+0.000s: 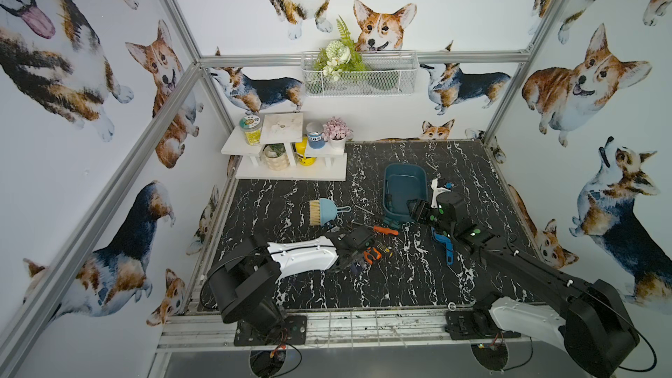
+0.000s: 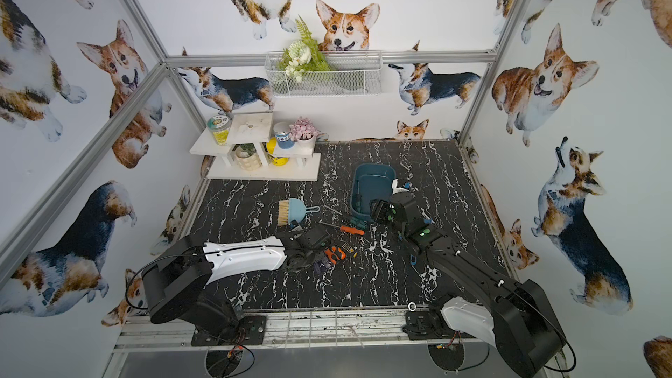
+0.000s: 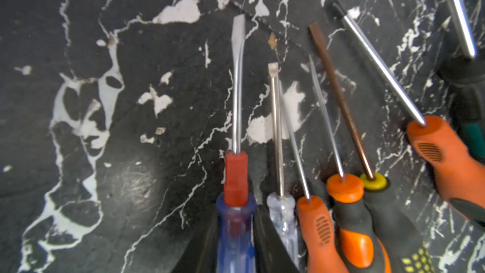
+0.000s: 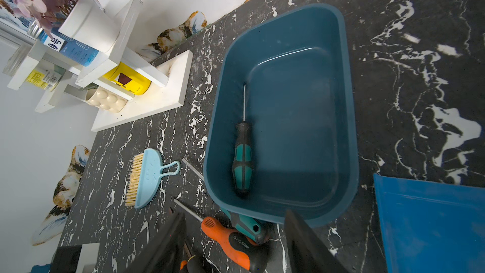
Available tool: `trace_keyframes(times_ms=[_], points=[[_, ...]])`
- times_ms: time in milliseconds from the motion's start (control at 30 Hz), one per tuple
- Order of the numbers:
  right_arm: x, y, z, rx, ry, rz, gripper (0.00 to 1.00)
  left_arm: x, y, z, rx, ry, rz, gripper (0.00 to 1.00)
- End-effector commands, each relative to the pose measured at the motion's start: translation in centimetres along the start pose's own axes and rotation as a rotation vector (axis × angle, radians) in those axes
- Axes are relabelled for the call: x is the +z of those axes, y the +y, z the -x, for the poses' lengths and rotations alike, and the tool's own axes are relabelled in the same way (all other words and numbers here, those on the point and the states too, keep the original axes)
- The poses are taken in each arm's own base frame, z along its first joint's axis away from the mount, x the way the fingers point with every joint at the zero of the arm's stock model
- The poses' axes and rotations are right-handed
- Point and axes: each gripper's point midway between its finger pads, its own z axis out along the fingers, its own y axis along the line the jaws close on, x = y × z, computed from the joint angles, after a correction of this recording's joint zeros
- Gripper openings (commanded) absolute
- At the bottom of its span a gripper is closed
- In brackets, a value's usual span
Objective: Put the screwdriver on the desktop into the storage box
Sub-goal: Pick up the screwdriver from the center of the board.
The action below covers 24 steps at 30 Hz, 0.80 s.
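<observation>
Corgi-print walls [image 1: 582, 78] on an aluminium frame [image 1: 174, 9] enclose the black, white-veined desk [image 1: 411, 285]. The left pincer [image 3: 236, 235] is clenched on a blue-handled screwdriver [image 3: 236, 177], which lies beside orange-handled screwdrivers [image 3: 319, 229] on the desk. The right pincer [image 1: 418, 211] hangs released at the near end of the storage box [image 4: 349, 116], and a teal-handled screwdriver [image 4: 242, 158] lies inside the box.

counter [image 1: 418, 285]: black, white marble veins. storage box [image 4: 347, 101]: dark teal. boxed screwdriver [image 4: 243, 158]: black/teal handle. blue screwdriver [image 3: 236, 232]: clear blue handle, red collar. orange screwdriver [image 3: 446, 158]: orange/black handle. brush [image 4: 148, 177]: pale blue, tan bristles. walls [image 1: 472, 12]: white, corgi print.
</observation>
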Motion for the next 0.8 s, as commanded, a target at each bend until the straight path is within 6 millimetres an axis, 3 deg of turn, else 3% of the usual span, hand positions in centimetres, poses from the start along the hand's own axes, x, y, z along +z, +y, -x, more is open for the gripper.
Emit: trace_keyframes(times_ms=[0, 200, 400, 567, 667, 767], points=[[-0.1, 0.0, 0.4, 0.005, -0.020, -0.002, 0.66, 0.3, 0.7, -0.4, 0.002, 0.015, 0.035, 0.24], [0.0, 0.3, 0.7, 0.004, -0.022, 0.003, 0.66, 1.2, 1.1, -1.3, 0.004, 0.049, 0.042, 0.23], [-0.4, 0.2, 1.3, 0.007, -0.040, -0.014, 0.66, 0.7, 1.7, -0.9, 0.035, 0.037, 0.069, 0.09], [-1.2, -0.2, 1.4, 0.015, -0.064, -0.020, 0.66, -3.4, 1.2, 2.5, 0.079, -0.095, 0.072, 0.06], [-1.3, -0.5, 1.3, 0.019, -0.069, -0.025, 0.66, -6.8, -0.4, 5.0, 0.097, -0.190, 0.023, 0.05], [-1.3, -0.7, 1.1, 0.026, -0.066, -0.029, 0.67, -9.6, -3.4, 7.2, 0.142, -0.267, -0.041, 0.05]])
